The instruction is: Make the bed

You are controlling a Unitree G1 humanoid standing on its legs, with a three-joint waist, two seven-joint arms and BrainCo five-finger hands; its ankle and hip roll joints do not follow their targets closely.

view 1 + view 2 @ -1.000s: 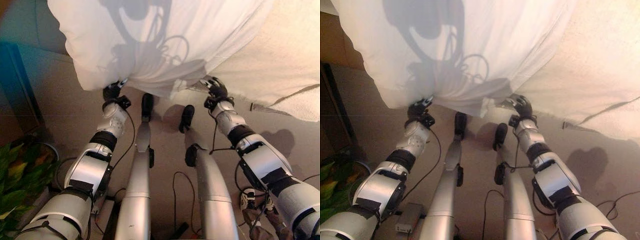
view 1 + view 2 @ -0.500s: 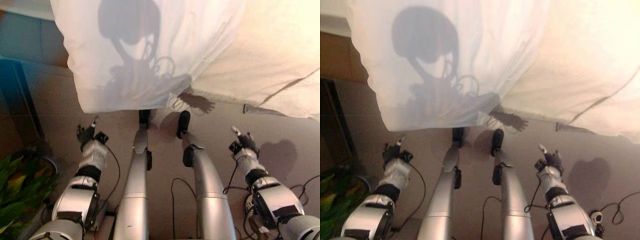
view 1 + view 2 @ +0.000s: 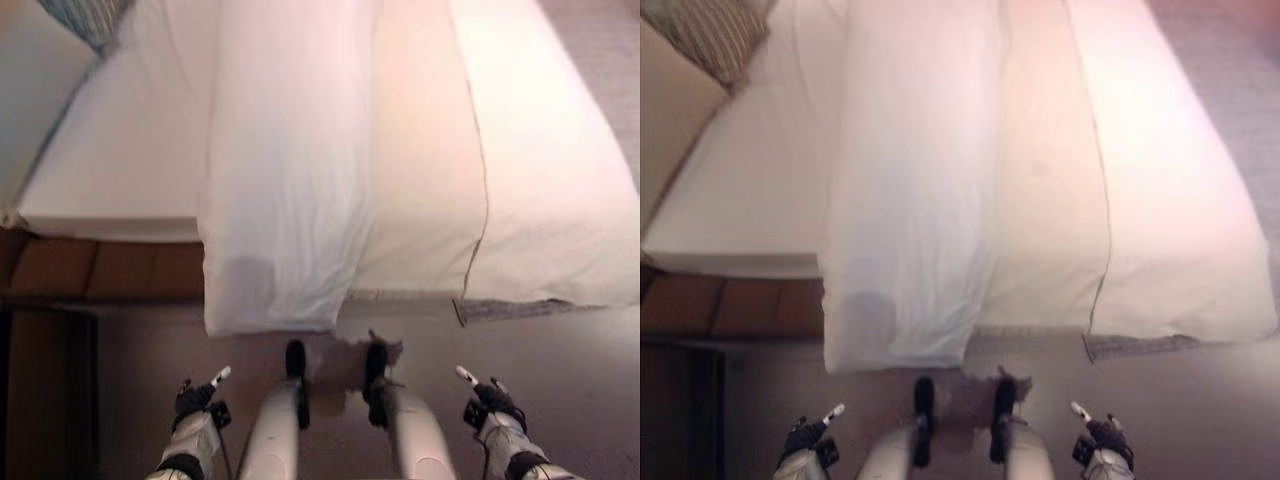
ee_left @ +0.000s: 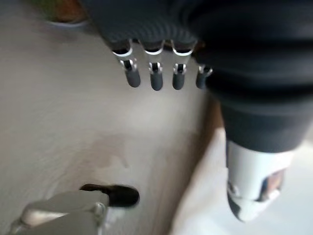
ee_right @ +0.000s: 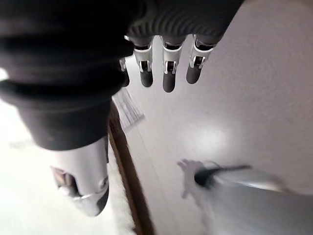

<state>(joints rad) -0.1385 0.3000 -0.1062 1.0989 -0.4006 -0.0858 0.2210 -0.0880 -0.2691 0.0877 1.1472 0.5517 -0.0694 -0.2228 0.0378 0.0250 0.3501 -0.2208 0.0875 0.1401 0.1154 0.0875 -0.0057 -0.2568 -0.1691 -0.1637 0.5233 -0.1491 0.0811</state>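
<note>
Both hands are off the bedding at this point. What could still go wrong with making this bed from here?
The white sheet lies as a narrow bunched strip across the bed, its end hanging over the near side toward the floor; left like that, it could slide off or drag. The left hand and right hand hang open and low, clear of the cloth, so the mattress on the left may stay uncovered.

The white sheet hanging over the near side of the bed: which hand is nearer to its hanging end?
Left. The left hand is just below the white sheet, under its left corner; the right hand is off to its right, below the cream blanket.
</note>
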